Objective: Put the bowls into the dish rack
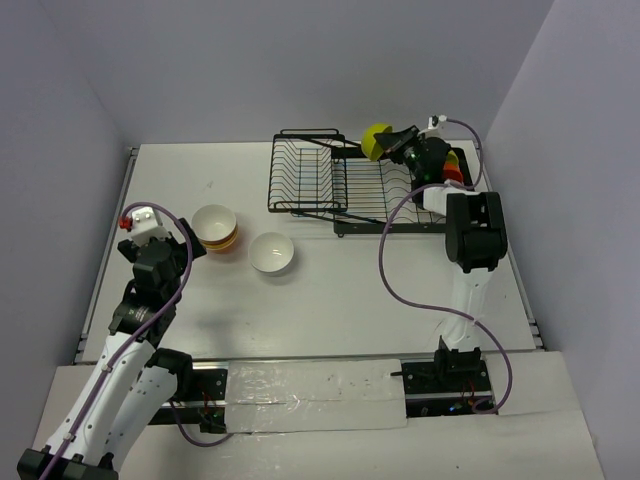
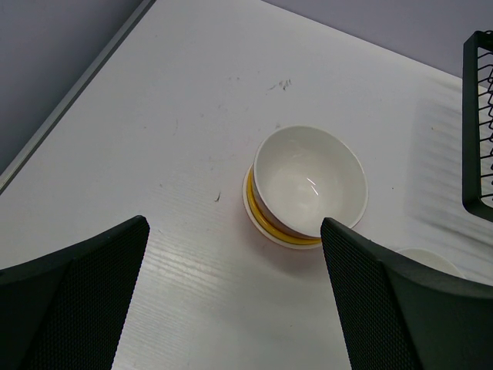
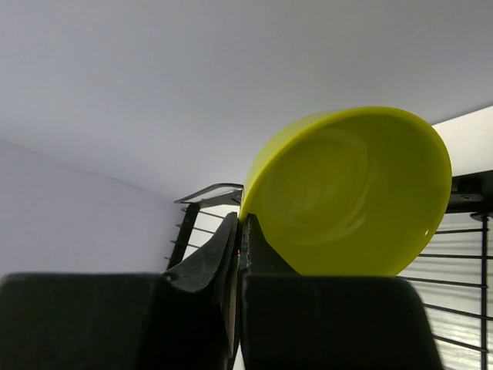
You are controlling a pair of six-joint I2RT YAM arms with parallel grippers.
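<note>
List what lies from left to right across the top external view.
Left hand, open → stacked bowls → single white bowl → dish rack's basket end → lime-green bowl → right hand, shut on that bowl.

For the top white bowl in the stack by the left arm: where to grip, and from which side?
Pinch the rim of the top white bowl, one finger inside, one outside, coming from above on its near side with the open left gripper. It sits mouth-up, nested in a lower bowl that covers much of its outer wall, so likely only the rim is free.
</note>
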